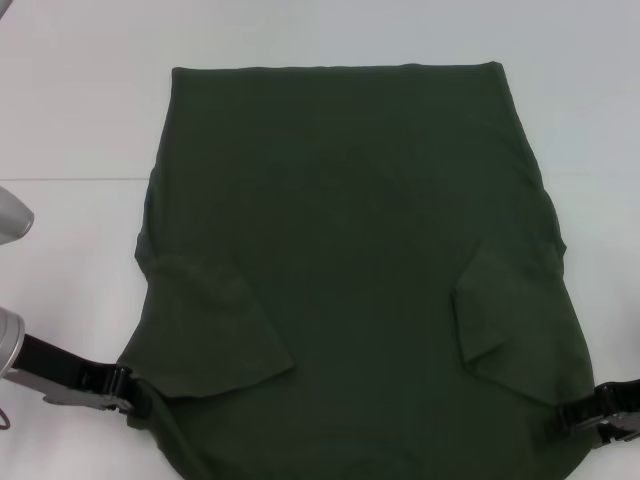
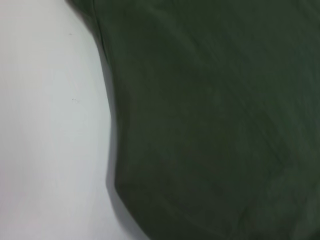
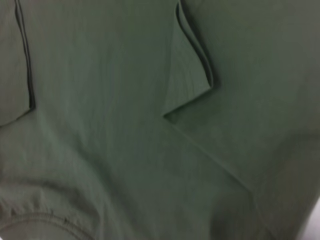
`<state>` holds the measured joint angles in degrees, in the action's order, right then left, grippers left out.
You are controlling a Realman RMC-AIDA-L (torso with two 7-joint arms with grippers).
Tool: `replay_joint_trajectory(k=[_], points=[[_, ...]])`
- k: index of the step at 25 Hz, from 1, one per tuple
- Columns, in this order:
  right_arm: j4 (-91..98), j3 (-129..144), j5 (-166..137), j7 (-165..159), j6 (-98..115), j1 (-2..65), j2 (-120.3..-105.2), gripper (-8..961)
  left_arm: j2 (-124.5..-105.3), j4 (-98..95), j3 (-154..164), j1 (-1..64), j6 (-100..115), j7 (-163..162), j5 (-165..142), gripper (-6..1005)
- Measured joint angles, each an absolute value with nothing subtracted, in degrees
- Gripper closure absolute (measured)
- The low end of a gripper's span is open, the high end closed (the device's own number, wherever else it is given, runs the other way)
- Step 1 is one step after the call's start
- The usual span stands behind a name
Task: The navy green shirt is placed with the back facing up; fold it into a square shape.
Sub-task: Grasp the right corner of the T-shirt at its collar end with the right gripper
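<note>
White table [image 1: 70, 230], shirt [image 1: 350, 250] between grippers

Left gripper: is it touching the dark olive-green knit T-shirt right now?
Touching. In the head view the left gripper meets the near left edge of the dark olive-green knit T-shirt, with cloth lapping over its tip. No gap shows there.

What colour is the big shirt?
Plain dark olive green shirt, no print; clearest in the head view.
</note>
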<state>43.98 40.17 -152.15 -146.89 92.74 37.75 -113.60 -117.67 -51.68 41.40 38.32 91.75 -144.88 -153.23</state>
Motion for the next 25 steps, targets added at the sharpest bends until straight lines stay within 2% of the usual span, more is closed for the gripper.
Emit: replay_joint_trajectory(k=[4,9,14,25], points=[[44.0,40.1,-152.1,-147.3,91.7,37.8,-113.62,169,-117.69,-51.7,41.4,38.3,91.7,-144.8,-153.2,947],[44.4,40.0,-152.0,-146.7,91.4,37.7,-113.64,357,-117.69,-51.7,41.3,38.3,91.6,-144.8,-152.9,947],[44.1,40.5,-152.0,-146.6,91.0,37.7,-113.64,601,-117.56,-50.9,41.3,38.3,91.5,-144.7,-152.5,947],[44.2,40.5,-152.1,-145.4,91.1,37.7,-113.58,829,-117.4,-50.5,40.8,38.4,91.3,-144.1,-151.9,946]])
